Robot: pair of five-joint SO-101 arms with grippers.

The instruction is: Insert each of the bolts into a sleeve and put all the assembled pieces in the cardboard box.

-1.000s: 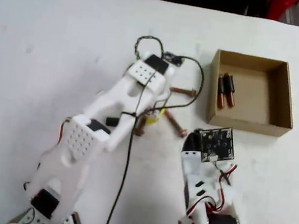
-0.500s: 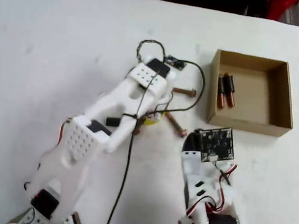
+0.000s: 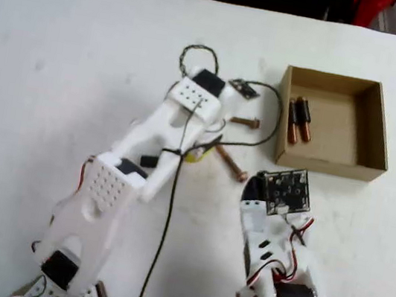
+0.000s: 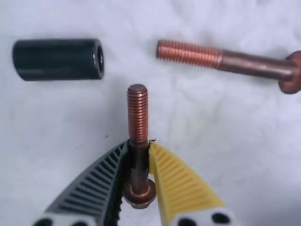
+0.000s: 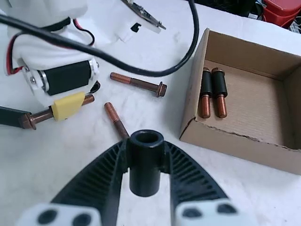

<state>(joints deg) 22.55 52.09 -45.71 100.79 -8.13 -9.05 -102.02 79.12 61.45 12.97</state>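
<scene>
Wide bare white bench [image 3: 64, 44] lies left of the arms. Between the white left arm [image 3: 163, 128] and the open brown cardboard box [image 3: 333, 125], loose copper bolts [image 3: 244, 121] and a looping black cable [image 5: 141, 70] crowd the gap.

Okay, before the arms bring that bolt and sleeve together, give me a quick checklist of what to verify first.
1. The left gripper holds the bolt: ok, clamped near the head, thread free.
2. The right gripper holds the sleeve: ok, its open end is unblocked.
3. The bolt is lined up with the sleeve: not ok, they are apart and not in line.
4. The cable is out of the way: cannot tell; it runs across between the two arms.
5. The box has room: ok, two assembled pieces lie to one side.
</scene>
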